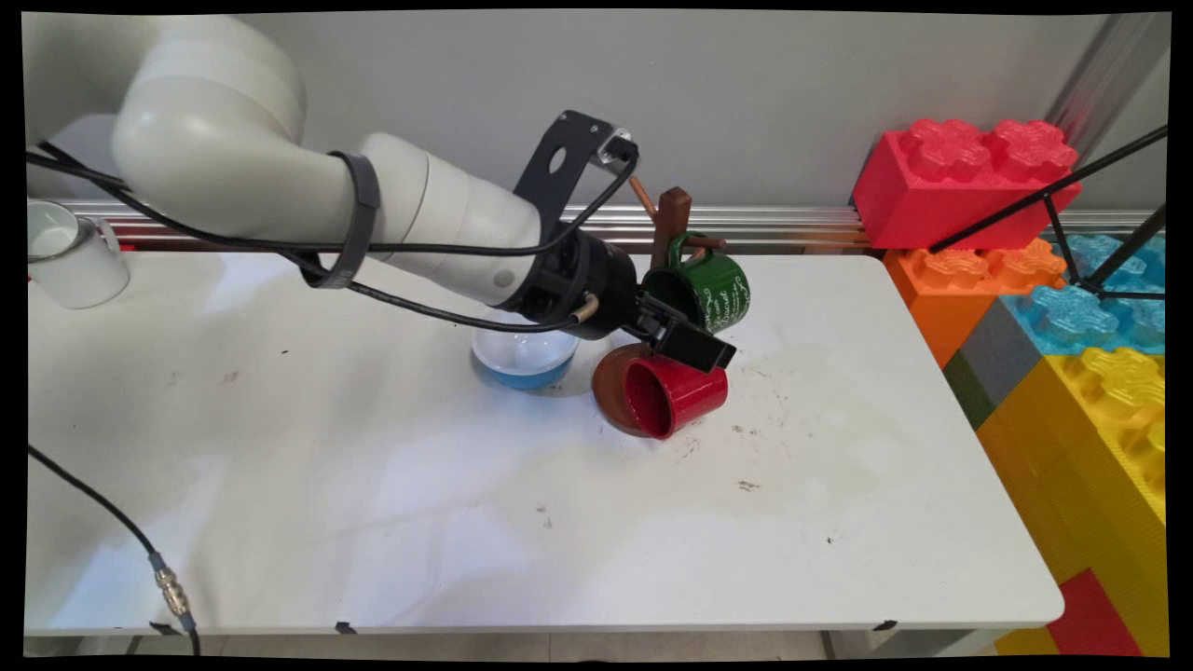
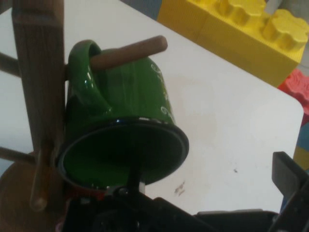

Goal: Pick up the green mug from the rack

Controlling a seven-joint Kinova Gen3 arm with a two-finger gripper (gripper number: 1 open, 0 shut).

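Observation:
A green mug (image 1: 710, 289) (image 2: 130, 111) hangs by its handle on a peg (image 2: 130, 50) of a brown wooden mug tree (image 1: 671, 219) (image 2: 41, 72), its mouth tilted down towards me. My gripper (image 1: 676, 326) (image 2: 212, 188) is open just under the mug's rim. One finger (image 2: 135, 180) reaches into the mug's mouth, and the other finger (image 2: 288, 176) stands well apart to the right with nothing against it. A red mug (image 1: 673, 396) hangs on the tree, over its round base (image 1: 608, 382), just below the gripper.
A white bowl with a blue outside (image 1: 524, 359) sits under the arm's wrist, left of the tree. A white mug (image 1: 70, 252) stands at the table's far left. Large toy bricks, red (image 1: 965, 177), orange, blue and yellow (image 1: 1100, 419), are stacked along the table's right side.

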